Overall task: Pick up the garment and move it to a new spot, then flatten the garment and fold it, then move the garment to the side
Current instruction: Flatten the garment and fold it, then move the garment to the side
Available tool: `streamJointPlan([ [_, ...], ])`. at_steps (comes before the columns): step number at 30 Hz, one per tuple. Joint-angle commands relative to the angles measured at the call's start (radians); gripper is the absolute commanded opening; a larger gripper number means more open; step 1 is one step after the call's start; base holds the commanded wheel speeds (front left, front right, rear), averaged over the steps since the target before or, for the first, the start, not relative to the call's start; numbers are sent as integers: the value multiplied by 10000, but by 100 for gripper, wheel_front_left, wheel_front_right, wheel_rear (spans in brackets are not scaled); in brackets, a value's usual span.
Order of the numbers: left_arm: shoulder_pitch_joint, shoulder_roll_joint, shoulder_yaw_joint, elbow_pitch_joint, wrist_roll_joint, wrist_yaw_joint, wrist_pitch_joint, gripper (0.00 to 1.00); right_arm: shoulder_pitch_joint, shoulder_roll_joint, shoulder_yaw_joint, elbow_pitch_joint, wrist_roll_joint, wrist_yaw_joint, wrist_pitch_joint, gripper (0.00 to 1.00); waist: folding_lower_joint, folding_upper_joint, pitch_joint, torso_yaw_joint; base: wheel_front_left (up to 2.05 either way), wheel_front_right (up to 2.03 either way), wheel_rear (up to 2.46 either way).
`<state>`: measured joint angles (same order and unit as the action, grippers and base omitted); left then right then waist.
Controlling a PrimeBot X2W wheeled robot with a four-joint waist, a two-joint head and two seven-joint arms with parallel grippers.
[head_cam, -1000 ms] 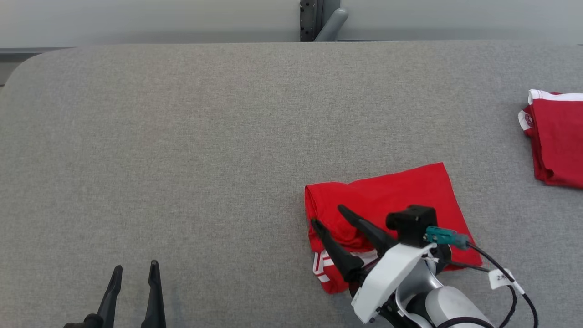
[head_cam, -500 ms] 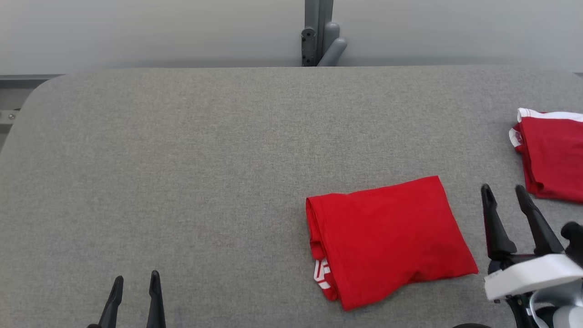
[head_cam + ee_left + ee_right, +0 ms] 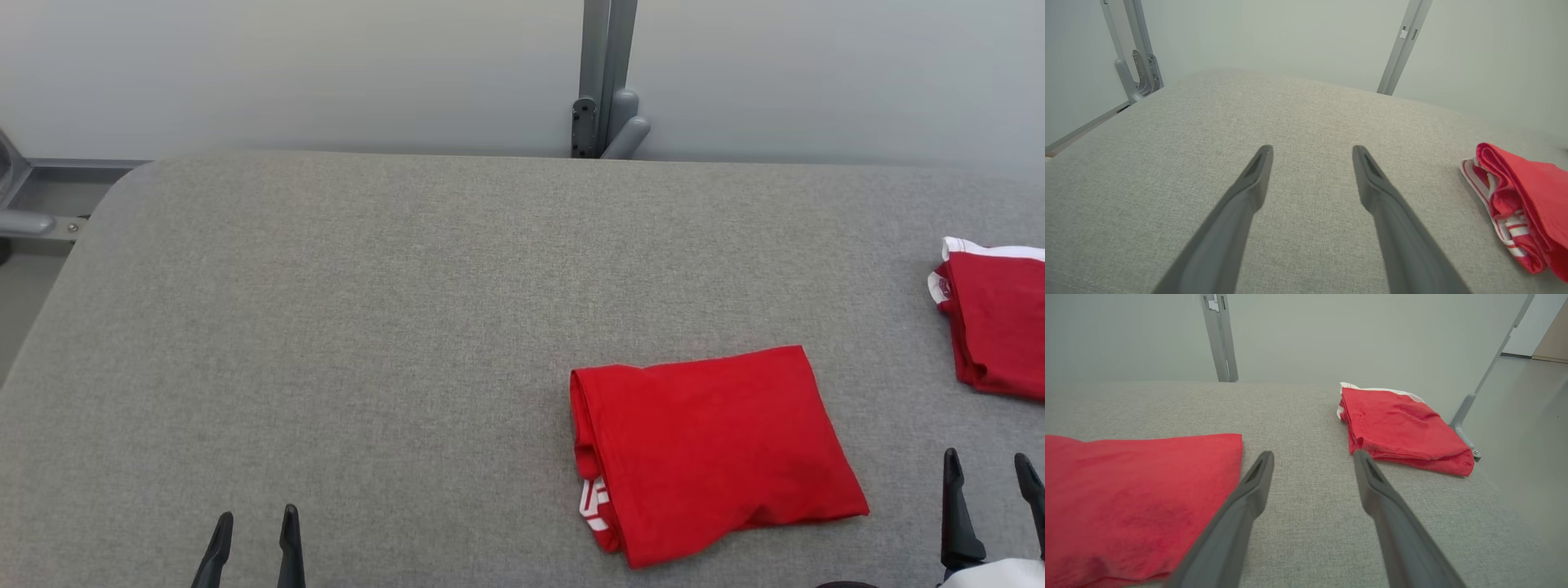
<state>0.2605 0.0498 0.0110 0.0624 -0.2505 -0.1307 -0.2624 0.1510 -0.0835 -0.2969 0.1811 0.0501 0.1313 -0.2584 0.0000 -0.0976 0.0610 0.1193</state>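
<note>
The red garment [image 3: 712, 449] lies folded into a rough rectangle on the grey table [image 3: 367, 327], right of centre, with white stripes showing at its left fold. It also appears at the right edge of the left wrist view as the garment [image 3: 1527, 204] and at the left of the right wrist view as the garment [image 3: 1126, 498]. My right gripper [image 3: 988, 465] stands open at the lower right, just right of the garment and apart from it, empty. Near the lower left, my left gripper [image 3: 255, 521] is open and empty, far from the garment.
A second folded red garment with white trim [image 3: 996, 327] lies at the table's right edge, also seen as that garment [image 3: 1400, 428]. A grey metal post [image 3: 606, 82] rises behind the table's far edge. The table's left corner is rounded.
My right gripper has moved away from the garment's left fold and drawn back to the lower right. The camera has tilted, shifting the whole picture downward.
</note>
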Motion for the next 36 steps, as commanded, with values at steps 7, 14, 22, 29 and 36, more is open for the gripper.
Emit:
streamJointPlan([
  [7,208,18,48,59,181,-3,-28,100,383,213,-176,-6,-239,-14,-61,100,0,1,-109,-117,0,0,0],
  [14,194,18,37,12,191,-3,-28,100,180,267,-59,-22,-119,-14,-62,100,0,1,-115,-232,0,0,0],
  [22,129,17,-10,-136,103,-4,-28,100,-794,37,886,576,1069,-14,-62,100,0,1,131,-251,0,0,0],
  [29,-175,18,-178,-271,20,-4,-28,100,-2841,-1370,2735,1628,2884,-14,2774,100,0,1,531,-127,0,0,0],
  [36,-534,20,-459,-248,-64,-3,-28,100,-4134,-1720,3189,3130,3633,-8,4639,100,0,1,1019,205,0,0,0],
])
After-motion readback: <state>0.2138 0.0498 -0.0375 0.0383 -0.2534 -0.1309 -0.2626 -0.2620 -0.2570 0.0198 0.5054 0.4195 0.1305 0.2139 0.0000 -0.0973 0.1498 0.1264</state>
